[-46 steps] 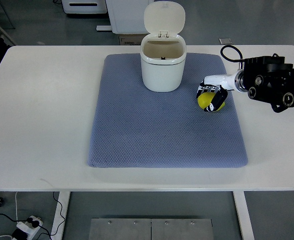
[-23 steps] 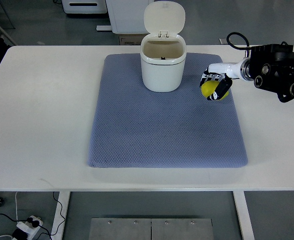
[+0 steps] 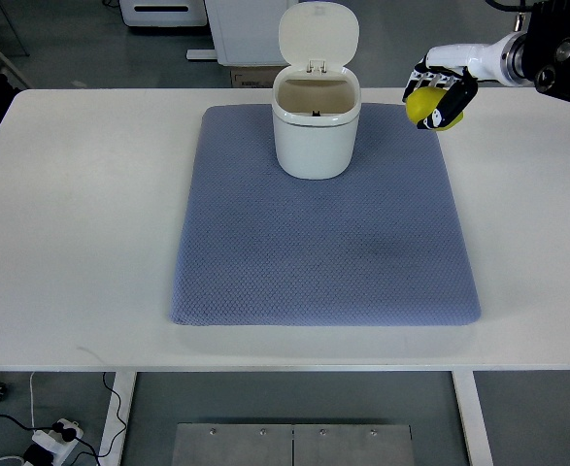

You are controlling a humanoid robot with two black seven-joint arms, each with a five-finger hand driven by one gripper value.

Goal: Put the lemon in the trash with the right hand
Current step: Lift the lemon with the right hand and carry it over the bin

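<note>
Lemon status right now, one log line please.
right hand: shut on lemon | lemon: off mat, right of bin | bin lid: open | left hand: not in view

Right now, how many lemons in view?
1. The lemon is held in the right hand, up right of the open bin. The bin's inside is only partly visible, so more could be hidden.

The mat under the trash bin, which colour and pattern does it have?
The mat is greyish blue with a fine dimpled weave, seen in the top view.
</note>
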